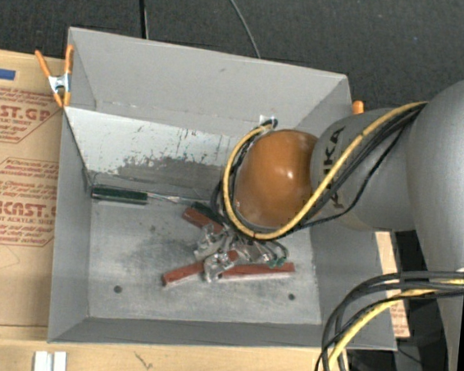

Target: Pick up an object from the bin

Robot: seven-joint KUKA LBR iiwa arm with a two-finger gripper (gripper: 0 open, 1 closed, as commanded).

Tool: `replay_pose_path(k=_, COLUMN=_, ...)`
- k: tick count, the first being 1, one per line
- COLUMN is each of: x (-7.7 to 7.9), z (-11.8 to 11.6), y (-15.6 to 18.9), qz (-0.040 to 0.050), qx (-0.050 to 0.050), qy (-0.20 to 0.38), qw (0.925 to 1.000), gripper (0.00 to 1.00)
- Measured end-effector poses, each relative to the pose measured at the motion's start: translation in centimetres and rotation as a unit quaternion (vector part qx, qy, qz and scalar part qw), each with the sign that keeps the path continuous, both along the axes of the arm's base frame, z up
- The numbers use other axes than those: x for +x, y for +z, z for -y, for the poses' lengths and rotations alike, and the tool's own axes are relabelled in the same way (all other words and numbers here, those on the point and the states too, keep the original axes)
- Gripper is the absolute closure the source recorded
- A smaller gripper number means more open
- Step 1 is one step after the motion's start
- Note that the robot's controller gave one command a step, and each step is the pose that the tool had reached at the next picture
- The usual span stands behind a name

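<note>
My gripper (pixel 216 257) hangs low in the middle of the bin, under the arm's orange dome. It is right over a long reddish-brown bar (pixel 180 275) that lies slanted across the floor, and its metal tip appears to touch the bar near the middle. A shorter reddish-brown piece (pixel 198 215) lies just behind the gripper, partly hidden by the dome. A small green bit (pixel 278 260) peeks out to the gripper's right.
A screwdriver with a dark green handle (pixel 119 196) lies along the back wall at the left, its thin shaft pointing right. The arm covers the bin's right side. Bare floor shows at the front left.
</note>
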State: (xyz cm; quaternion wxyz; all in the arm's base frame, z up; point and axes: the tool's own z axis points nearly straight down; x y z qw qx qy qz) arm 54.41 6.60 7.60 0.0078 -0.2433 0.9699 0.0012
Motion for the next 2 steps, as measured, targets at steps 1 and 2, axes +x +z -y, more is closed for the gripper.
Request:
replay_pose_path(k=1, x=0.0, z=0.0, y=0.0, qz=0.0, qx=0.0, qy=0.0, qw=1.0, gripper=1.0)
replay_pose_path(k=2, x=-1.1, z=-1.7, y=16.8, qz=-0.0033, qx=-0.002, qy=-0.013, qw=0.9999, gripper=1.0)
